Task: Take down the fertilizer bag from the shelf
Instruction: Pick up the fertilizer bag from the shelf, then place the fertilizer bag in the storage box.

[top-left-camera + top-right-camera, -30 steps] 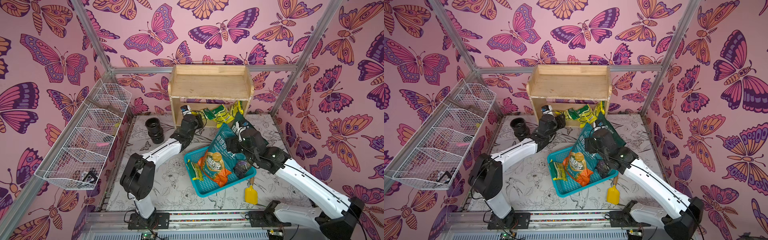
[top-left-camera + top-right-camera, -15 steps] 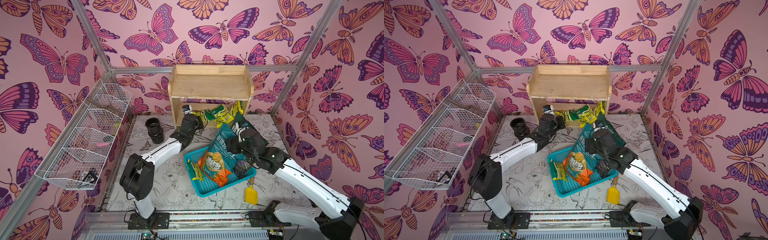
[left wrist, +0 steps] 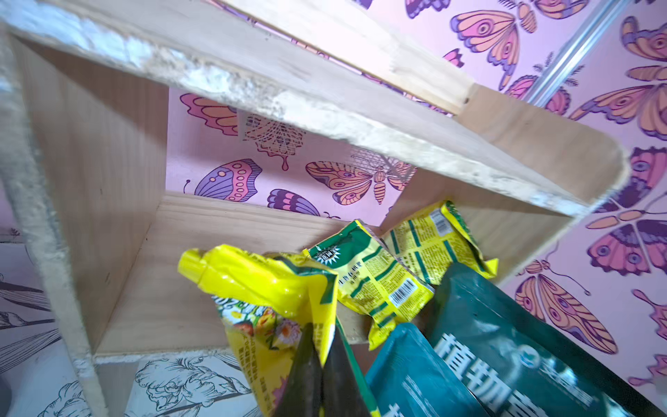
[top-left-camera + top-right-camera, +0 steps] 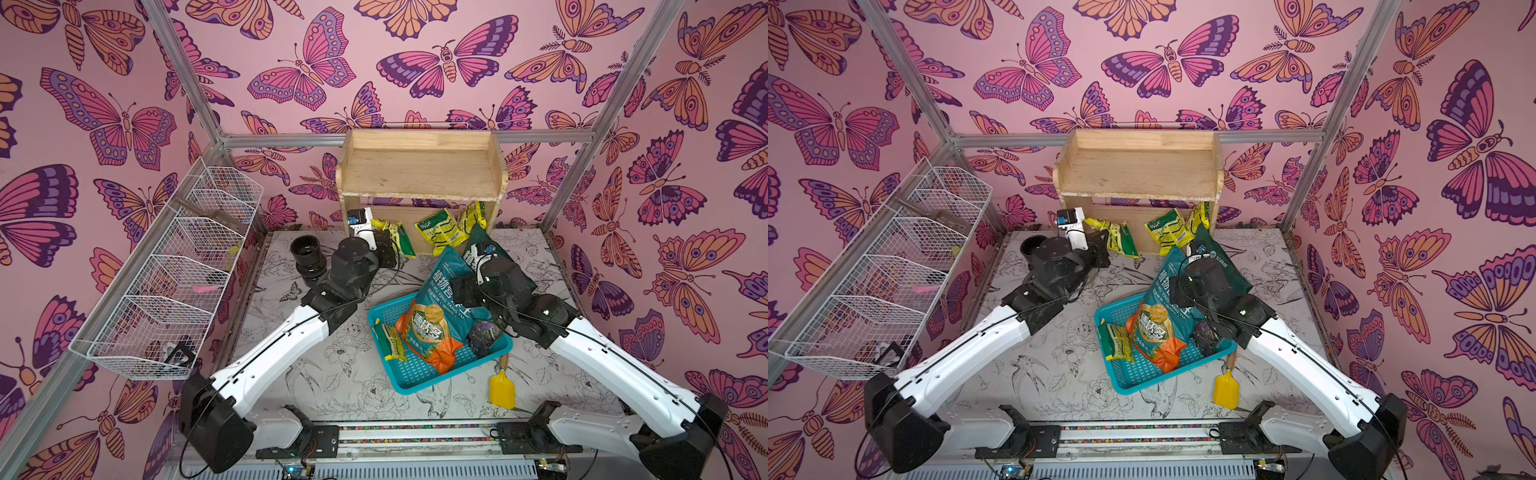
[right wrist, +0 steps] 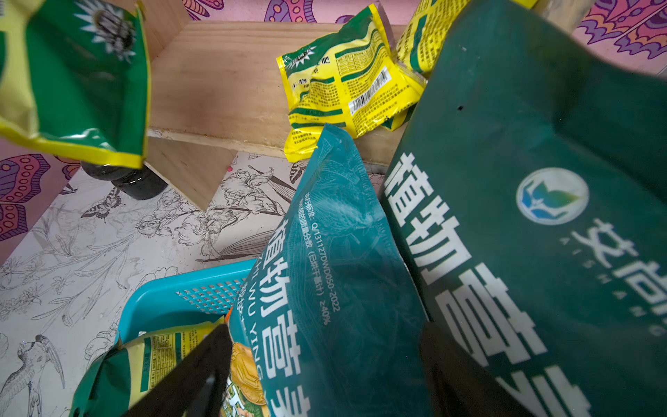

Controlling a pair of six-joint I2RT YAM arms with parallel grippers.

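My left gripper [image 3: 321, 346], jaws pressed together, pinches the yellow-and-green spouted foil fertilizer pouch [image 3: 252, 285] just in front of the lower tier of the pale wooden two-tier shelf [image 4: 419, 170]. My right gripper [image 5: 325, 335], jaws spread, straddles a teal plastic bag [image 5: 335, 252] standing in the turquoise perforated basket [image 5: 162, 299].

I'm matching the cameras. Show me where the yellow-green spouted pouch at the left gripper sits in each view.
In a top view: the pouch is in front of the shelf's lower tier.
In a top view: the pouch, likewise in front of the shelf.
Left wrist: the pouch, pinched in the shut left gripper, spout toward the shelf.
Right wrist: the pouch at the frame edge, green face showing.
Shared landmark: the shelf's lower tier.
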